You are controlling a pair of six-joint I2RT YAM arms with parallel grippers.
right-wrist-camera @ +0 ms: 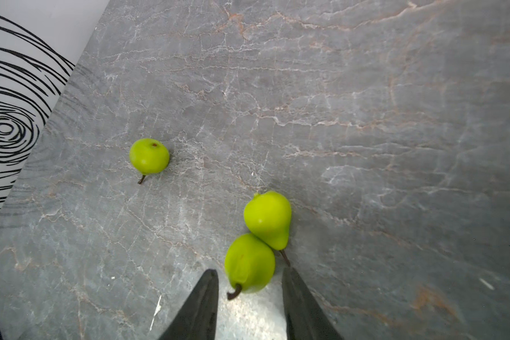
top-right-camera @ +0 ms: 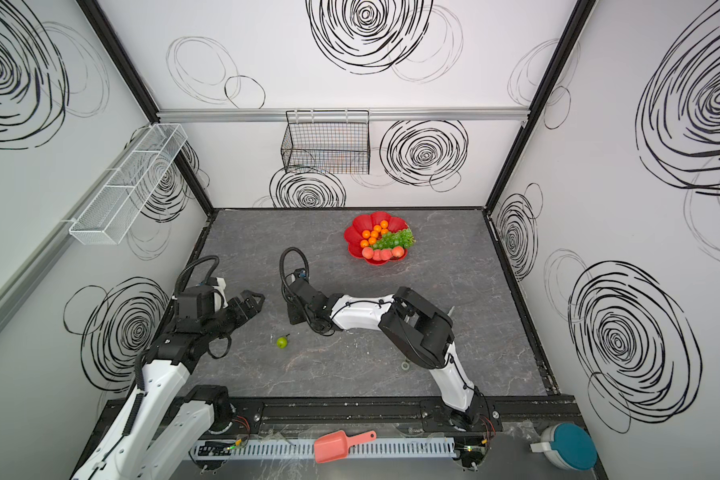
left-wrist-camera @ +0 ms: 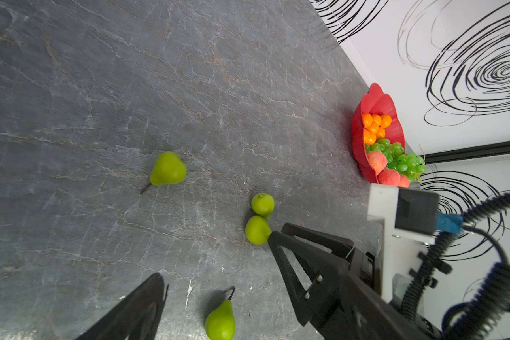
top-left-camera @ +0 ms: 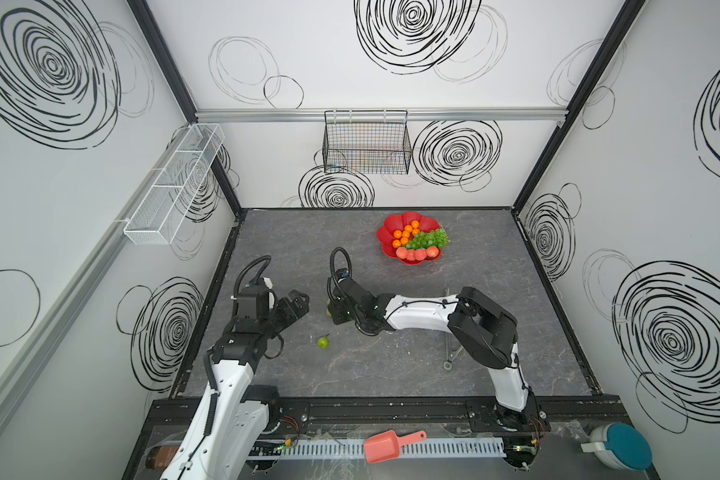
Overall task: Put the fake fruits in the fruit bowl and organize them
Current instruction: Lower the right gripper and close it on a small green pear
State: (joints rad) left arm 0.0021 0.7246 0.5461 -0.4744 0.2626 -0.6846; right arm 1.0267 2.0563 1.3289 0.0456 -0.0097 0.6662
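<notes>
Loosely, pear (right-wrist-camera: 249, 265) between right jaws.

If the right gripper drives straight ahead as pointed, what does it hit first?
The right gripper would likely meet the nearer green pear, which sits between its open jaws; a second pear lies touching just behind it.

Both top views are looking steeply down from high over the front, taking in the whole grey marbled stone-look tabletop (top-left-camera: 391, 365) and the swirl-patterned white walls (top-left-camera: 308, 62). They are sharing nearly everything, shifted slightly sideways. The left wrist camera is riding low, gazing across the tabletop toward the glossy red flower-shaped plastic bowl (left-wrist-camera: 358, 138) near the back. The right wrist camera is hovering close, pointing down past the right gripper (right-wrist-camera: 250, 272). Both wrist views are sharing two touching small green plastic pears (left-wrist-camera: 258, 231), and the left wrist view is also catching that gripper (left-wrist-camera: 278, 231).
</notes>
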